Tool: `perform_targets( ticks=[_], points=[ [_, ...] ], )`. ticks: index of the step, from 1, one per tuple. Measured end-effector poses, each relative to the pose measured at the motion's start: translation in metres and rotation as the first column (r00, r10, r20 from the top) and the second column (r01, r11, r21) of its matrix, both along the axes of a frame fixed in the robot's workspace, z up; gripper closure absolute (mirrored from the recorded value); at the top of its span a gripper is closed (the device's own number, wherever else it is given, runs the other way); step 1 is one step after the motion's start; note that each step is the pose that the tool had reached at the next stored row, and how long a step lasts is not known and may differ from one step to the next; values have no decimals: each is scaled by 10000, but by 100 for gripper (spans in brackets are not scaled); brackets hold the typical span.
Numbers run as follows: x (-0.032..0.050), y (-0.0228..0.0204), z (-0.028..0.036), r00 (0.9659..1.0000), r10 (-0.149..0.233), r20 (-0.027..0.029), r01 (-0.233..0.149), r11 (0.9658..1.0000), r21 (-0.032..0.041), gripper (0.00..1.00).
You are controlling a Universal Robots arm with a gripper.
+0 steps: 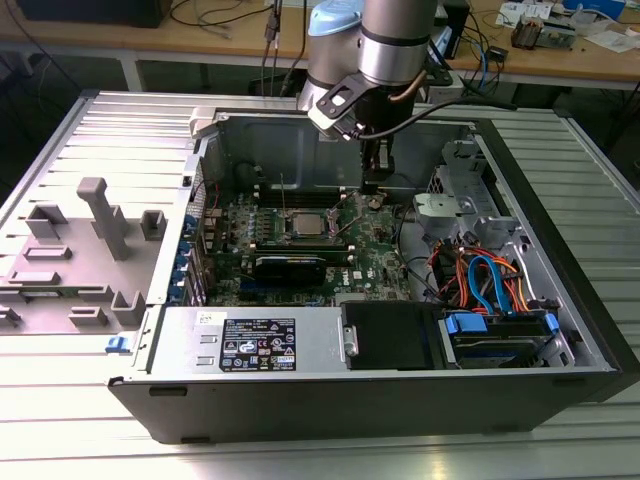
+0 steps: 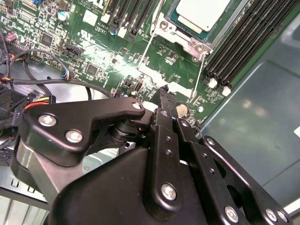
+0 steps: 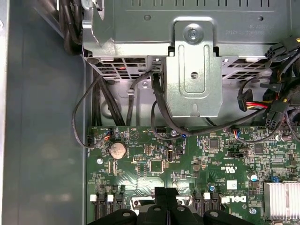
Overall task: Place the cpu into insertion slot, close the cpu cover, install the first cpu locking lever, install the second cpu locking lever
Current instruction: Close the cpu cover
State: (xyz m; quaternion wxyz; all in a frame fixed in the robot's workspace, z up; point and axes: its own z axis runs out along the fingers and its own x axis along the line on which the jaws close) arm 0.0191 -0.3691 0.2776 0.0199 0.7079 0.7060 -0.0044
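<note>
motherboard point(image 1: 380, 262): green, pale print
cpu point(image 2: 204, 11): dull silver-grey top
gripper point(image 3: 165, 193): black, silver screw heads
memory slots point(image 2: 243, 42): black, white end clips
cables point(image 1: 487, 278): orange, blue

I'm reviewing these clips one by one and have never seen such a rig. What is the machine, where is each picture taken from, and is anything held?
The machine is one robot arm with a black two-fingered tool at its end. The exterior view looks from off the arm at an opened computer case lying on a ribbed metal table, with a grey fixture at that view's left. Both wrist views come from cameras riding on the arm, looking at the green motherboard inside. The cpu, a silver square, already lies in place on that board. The tool hangs over the board a little away from the cpu, shut and holding nothing.
</note>
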Motion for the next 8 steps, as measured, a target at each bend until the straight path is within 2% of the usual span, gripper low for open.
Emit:
perform_targets(
  ticks=[5, 6, 8],
  points=[
    [0, 0, -1, 10000, 1, 0, -1, 10000, 0, 89],
    [59, 0, -20, 10000, 2, 1, -2, 10000, -7, 89],
    [156, 3, -150, 10000, 1, -7, -1, 10000, -8, 89]
  ],
)
